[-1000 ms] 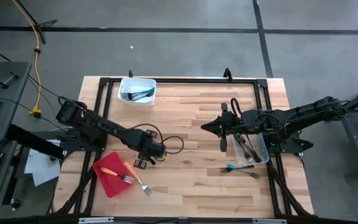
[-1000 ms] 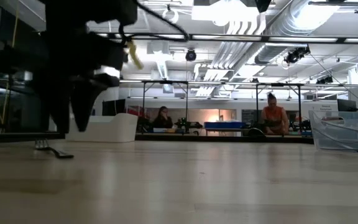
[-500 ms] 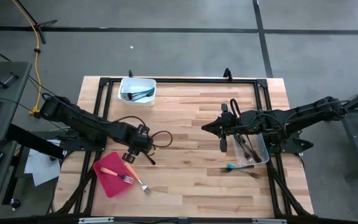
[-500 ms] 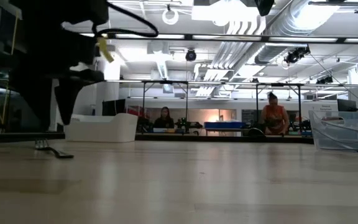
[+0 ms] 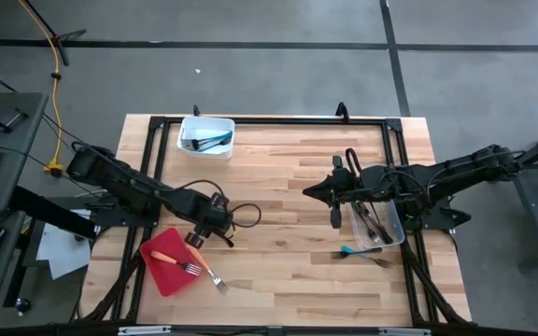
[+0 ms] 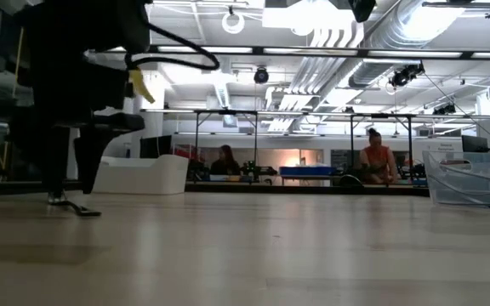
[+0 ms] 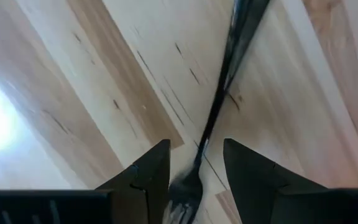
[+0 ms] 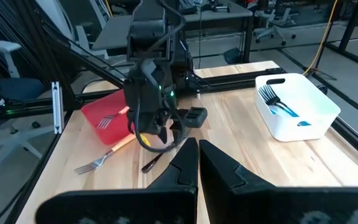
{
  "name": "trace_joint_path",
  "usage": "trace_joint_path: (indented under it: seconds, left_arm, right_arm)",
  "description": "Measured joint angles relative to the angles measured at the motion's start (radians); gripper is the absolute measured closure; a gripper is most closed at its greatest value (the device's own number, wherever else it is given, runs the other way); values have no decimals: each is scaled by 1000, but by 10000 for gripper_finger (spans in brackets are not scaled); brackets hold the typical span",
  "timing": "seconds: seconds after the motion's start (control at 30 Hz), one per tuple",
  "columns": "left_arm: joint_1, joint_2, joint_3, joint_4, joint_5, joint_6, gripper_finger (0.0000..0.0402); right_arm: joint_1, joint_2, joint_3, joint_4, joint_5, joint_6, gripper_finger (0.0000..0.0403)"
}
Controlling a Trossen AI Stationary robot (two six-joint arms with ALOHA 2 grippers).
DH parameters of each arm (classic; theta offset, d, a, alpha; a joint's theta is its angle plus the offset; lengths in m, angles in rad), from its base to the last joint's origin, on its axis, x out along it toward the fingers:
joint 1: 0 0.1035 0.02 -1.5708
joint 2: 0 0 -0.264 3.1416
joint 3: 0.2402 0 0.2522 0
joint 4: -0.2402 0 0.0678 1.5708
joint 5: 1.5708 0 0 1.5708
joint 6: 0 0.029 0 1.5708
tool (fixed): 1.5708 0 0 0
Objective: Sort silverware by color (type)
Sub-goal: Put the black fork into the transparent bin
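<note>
1. The left gripper (image 7: 194, 171) hangs with fingers parted around a dark fork (image 7: 219, 106) lying on the table (image 5: 288, 177), gripping nothing.
2. The right gripper (image 8: 197, 163), fingers together and empty, waits beside the clear tub (image 5: 392, 224).

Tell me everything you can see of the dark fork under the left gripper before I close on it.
The dark fork is slim and black or very dark all over, with a slight sheen; its material is unclear. It lies flat on the bare wooden table, beside the red tray but apart from it. In the left wrist view, its blurred tines lie between the open fingers of the left gripper, the handle pointing away. Neither finger appears to touch it.
</note>
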State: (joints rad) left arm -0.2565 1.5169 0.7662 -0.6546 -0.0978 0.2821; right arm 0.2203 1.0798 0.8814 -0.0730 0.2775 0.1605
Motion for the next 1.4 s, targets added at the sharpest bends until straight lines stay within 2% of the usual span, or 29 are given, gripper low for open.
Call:
trace_joint_path:
  seconds: [0.33, 0.53, 0.77, 1.03, 1.4]
  left_arm:
    - [2, 87, 6, 0, 32, -12, 262]
    - [10, 100, 6, -5, 57, -16, 267]
    - [25, 101, 4, -4, 84, -16, 306]
    - [51, 102, 4, 8, 116, -23, 392]
    - [101, 102, 2, 9, 180, -35, 399]
  right_arm:
    - [0, 0, 0, -7, 0, 23, 403]
    - [0, 0, 0, -10, 0, 23, 403]
    - [0, 0, 0, -14, 0, 22, 403]
    - [0, 0, 0, -13, 0, 22, 403]
    - [0, 0, 0, -13, 0, 22, 403]
